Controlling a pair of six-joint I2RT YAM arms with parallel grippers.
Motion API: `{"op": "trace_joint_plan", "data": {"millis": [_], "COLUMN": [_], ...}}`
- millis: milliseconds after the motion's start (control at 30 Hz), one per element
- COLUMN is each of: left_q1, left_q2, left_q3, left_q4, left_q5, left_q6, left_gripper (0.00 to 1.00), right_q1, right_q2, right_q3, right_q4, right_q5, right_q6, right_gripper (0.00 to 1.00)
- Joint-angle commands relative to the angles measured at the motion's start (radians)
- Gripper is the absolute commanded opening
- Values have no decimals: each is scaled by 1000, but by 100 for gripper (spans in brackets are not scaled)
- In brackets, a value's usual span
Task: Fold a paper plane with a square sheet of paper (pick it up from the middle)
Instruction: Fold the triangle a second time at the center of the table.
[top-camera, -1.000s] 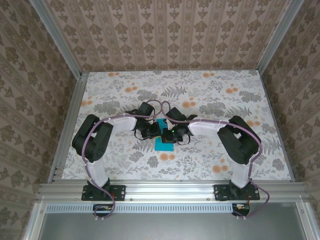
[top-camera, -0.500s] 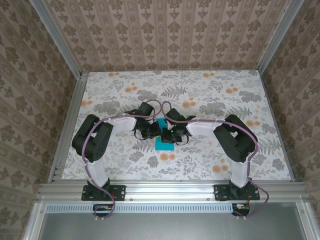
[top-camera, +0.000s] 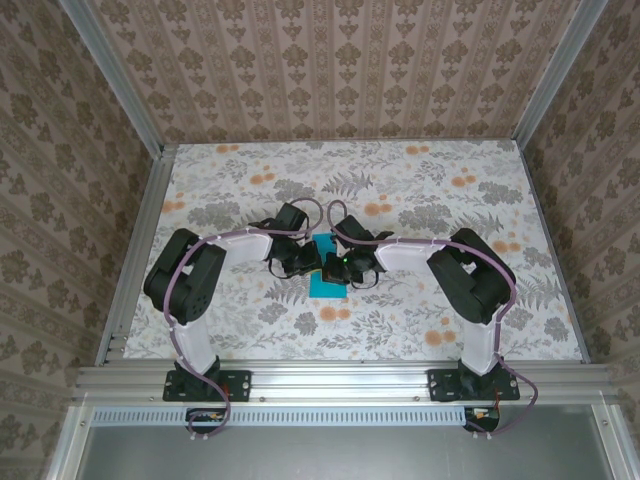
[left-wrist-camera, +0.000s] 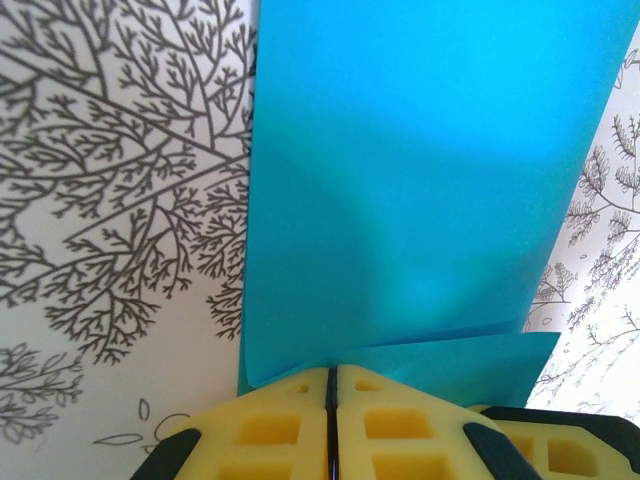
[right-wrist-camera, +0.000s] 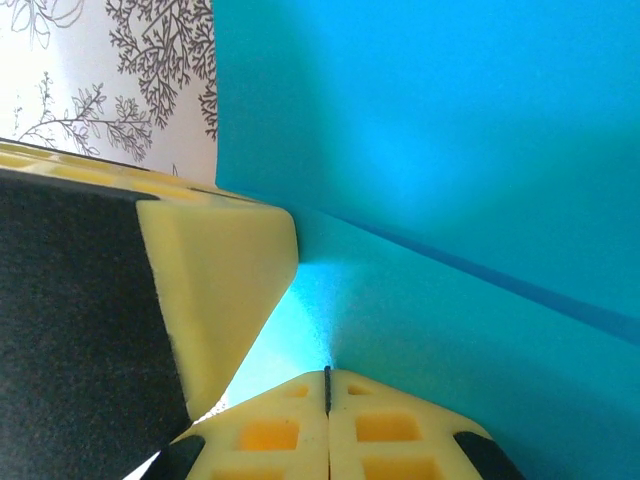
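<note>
The square sheet of paper (top-camera: 326, 284) is turquoise-blue and lies mid-table, folded over into a narrow upright strip. My left gripper (top-camera: 314, 265) comes at it from the left and my right gripper (top-camera: 333, 268) from the right, and their tips meet over it. In the left wrist view the sheet (left-wrist-camera: 420, 180) carries a folded flap whose lower edge runs just ahead of the shut left gripper (left-wrist-camera: 331, 370). The right gripper (right-wrist-camera: 327, 370) is shut, its tip resting on the paper (right-wrist-camera: 450, 150) beside a crease. The left arm's yellow pad (right-wrist-camera: 220, 290) stands close by. No paper shows between either pair of pads. The paper plane is out of view.
The floral table (top-camera: 450, 200) stretches wide on all sides of the paper. Patterned walls and an aluminium frame rail (top-camera: 135, 240) close it in. Both arm bases sit along the near edge (top-camera: 330, 380).
The right arm has slid a little to the left, bringing its gripper closer onto the paper. The left arm and the sheet have stayed put.
</note>
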Motion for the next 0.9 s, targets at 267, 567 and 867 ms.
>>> {"op": "trace_joint_plan", "data": {"millis": [267,567,867], "left_q1": [-2,6,12], "left_q2": [43,55,90], "left_q3": [-32,-38,-26], "left_q4": [-64,-74,-98], "left_q5": [-42,-61,-78], "left_q6": [-1,7,19], "left_gripper": [10,10,9], "right_q1": [-29,-56,-87], "right_q2": [9,-26,-62], "right_q3": [-13,-108,-223], "right_q4": [70,76,148], "right_q5": [13,-4,-75], "right_q6": [29,32,50], "right_gripper": [8,8,8]}}
